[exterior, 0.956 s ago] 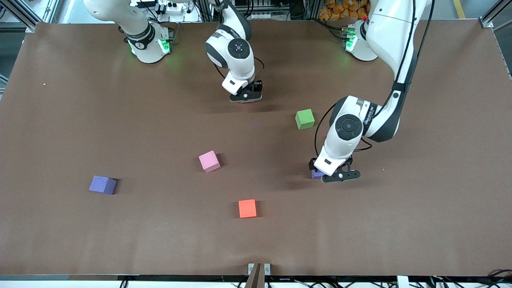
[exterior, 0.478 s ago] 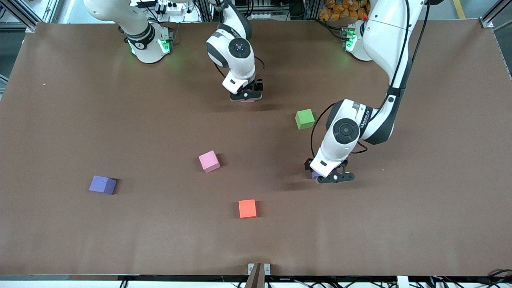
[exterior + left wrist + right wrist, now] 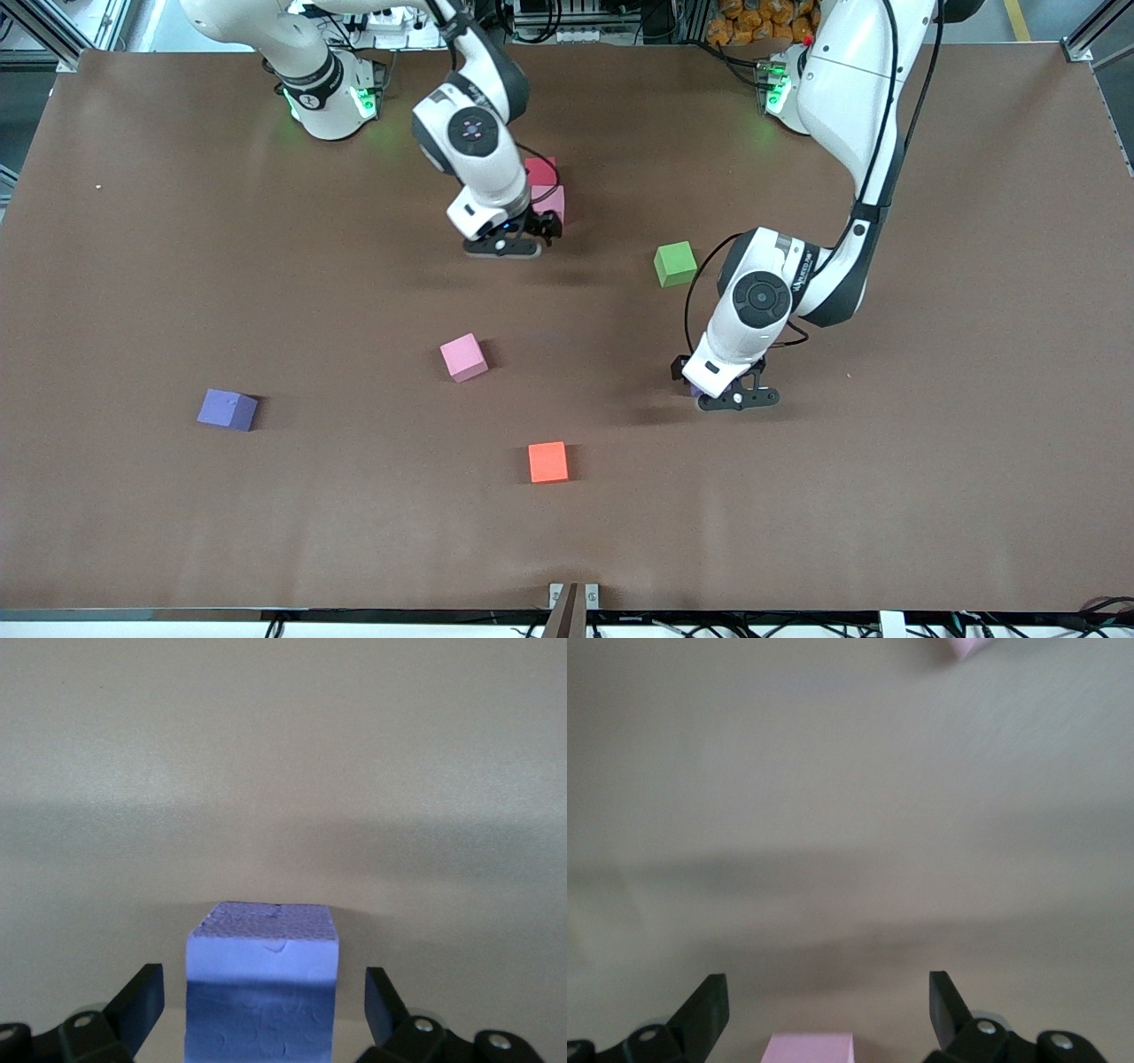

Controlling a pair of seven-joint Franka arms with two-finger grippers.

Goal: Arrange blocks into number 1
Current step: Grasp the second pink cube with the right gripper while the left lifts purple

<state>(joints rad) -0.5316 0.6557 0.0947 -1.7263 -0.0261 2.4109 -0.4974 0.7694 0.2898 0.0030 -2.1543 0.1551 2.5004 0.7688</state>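
blocks: right gripper [image 3: 507,241] is spread wide with nothing between the fingers [image 3: 700,1014], well above the table [image 3: 930,496] at the near edge of a pink block [image 3: 551,203]; that block's top edge shows in the right wrist view [image 3: 808,1048], apart from both fingers, so it's released. a dark red block [image 3: 541,169] sits touching the pink one, farther from the front camera, the pair in a short line near the right arm's base. left gripper [image 3: 728,395] is low at the table, fingers [image 3: 142,1001] wide on either side of a purple block [image 3: 262,983], gaps visible on both sides, not clamped. from the front only a sliver of that block [image 3: 697,387] shows under the wrist. green block [image 3: 675,263] lies farther from the camera than the left gripper, near the left forearm. second pink block [image 3: 463,357] sits mid-table, well apart from the others; its corner also shows in the right wrist view [image 3: 961,645]. orange-red block [image 3: 547,462] is nearer the camera than that. second purple block [image 3: 228,409] is off toward the right arm's end of the table, on its own.
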